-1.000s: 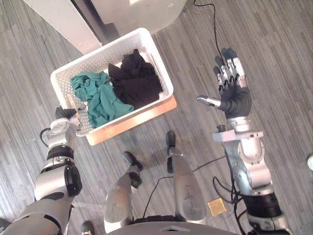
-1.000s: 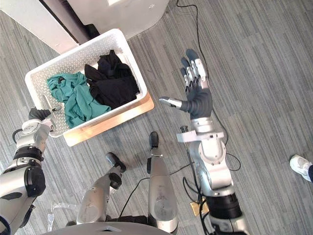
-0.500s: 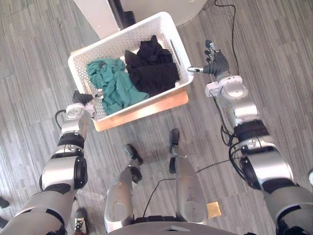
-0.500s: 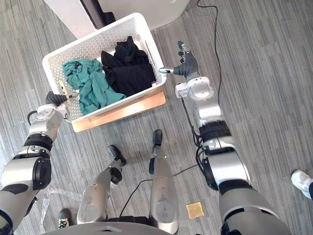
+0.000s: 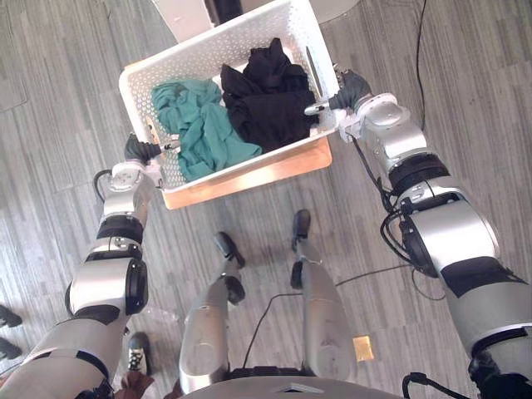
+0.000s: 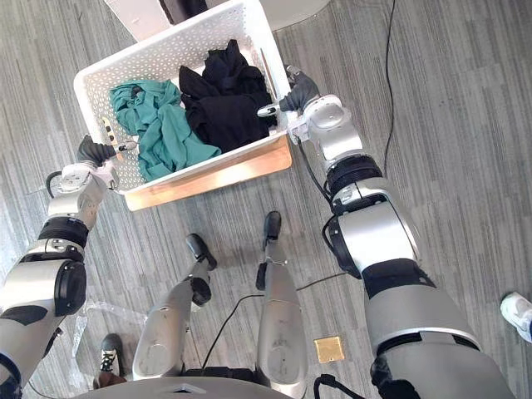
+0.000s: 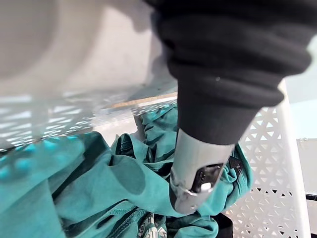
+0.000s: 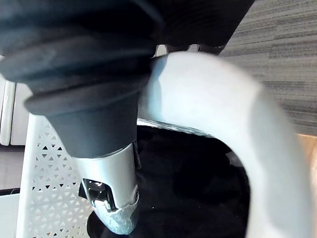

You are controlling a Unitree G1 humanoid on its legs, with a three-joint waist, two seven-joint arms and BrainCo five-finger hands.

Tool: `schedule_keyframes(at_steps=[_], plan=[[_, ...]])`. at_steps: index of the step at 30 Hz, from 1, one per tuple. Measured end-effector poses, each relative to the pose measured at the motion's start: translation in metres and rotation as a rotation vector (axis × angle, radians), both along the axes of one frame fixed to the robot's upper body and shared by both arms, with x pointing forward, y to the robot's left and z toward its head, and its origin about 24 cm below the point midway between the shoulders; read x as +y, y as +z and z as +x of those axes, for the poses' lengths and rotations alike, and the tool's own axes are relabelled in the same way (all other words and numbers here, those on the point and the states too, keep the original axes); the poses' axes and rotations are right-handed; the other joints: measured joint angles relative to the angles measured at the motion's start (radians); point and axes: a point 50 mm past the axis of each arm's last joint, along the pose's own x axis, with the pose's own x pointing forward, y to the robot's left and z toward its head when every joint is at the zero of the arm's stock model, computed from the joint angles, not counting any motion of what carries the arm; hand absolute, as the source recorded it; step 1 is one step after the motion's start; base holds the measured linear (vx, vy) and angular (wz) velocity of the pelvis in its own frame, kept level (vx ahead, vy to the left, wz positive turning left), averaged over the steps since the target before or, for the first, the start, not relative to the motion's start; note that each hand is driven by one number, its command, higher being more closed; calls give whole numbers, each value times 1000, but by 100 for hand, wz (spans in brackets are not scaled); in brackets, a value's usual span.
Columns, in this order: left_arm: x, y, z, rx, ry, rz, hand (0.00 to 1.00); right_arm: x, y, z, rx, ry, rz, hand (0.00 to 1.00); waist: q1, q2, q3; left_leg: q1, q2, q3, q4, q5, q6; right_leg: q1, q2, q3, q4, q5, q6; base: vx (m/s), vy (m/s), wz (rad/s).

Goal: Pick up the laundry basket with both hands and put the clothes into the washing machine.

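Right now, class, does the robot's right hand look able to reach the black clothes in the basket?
Probably yes: the right hand sits at the white basket's rim, right beside the black clothes, with nothing in between.

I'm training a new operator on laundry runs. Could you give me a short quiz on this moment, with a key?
1. True or false: the laundry basket holds only teal clothes.
2. The left hand and the right hand are at opposite ends of the basket. Which is nearer the black clothes? A. left B. right
3. What is the basket resting on?
Key: 1 false, black clothes lie beside the teal ones. 2 B. 3 a small wooden-topped table.
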Motion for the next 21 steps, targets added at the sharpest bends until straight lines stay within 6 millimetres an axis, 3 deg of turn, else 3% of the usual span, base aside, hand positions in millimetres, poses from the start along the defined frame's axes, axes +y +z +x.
schedule_keyframes(at_steps=[9, 10, 11, 16, 21], plan=[[-6, 21, 5, -69, -21, 13, 0, -1, 27, 0, -46, -18, -242, 0, 4, 9, -5, -31, -6, -15, -55, 43, -7, -28, 1, -29, -18, 16, -5, 17, -9, 7], [-7, 23, 6, -74, -24, 13, 0, -2, 27, 0, -47, -26, -267, 100, 4, 9, -5, -32, -7, -20, -63, 51, -5, -28, 1, -36, -18, 16, -6, 19, -19, 14], [-8, 23, 6, -76, -26, 13, 100, -2, 27, 0, -47, -28, -269, 100, 4, 9, -5, -32, -7, -23, -66, 53, -5, -28, 1, -38, -18, 16, -6, 22, -21, 11], [-13, 30, 9, -88, -16, 8, 100, -6, 27, 0, -47, -42, -277, 100, 3, 10, -6, -37, -10, -39, -87, 71, -8, -30, 0, -56, -18, 16, -7, 15, -15, 9], [-14, 30, 10, -85, 11, 7, 100, -15, 29, -1, -59, -70, -174, 100, 4, 11, -6, -36, -16, -50, -110, 90, -5, -32, -2, -66, -16, 16, -7, 17, -13, 7]])
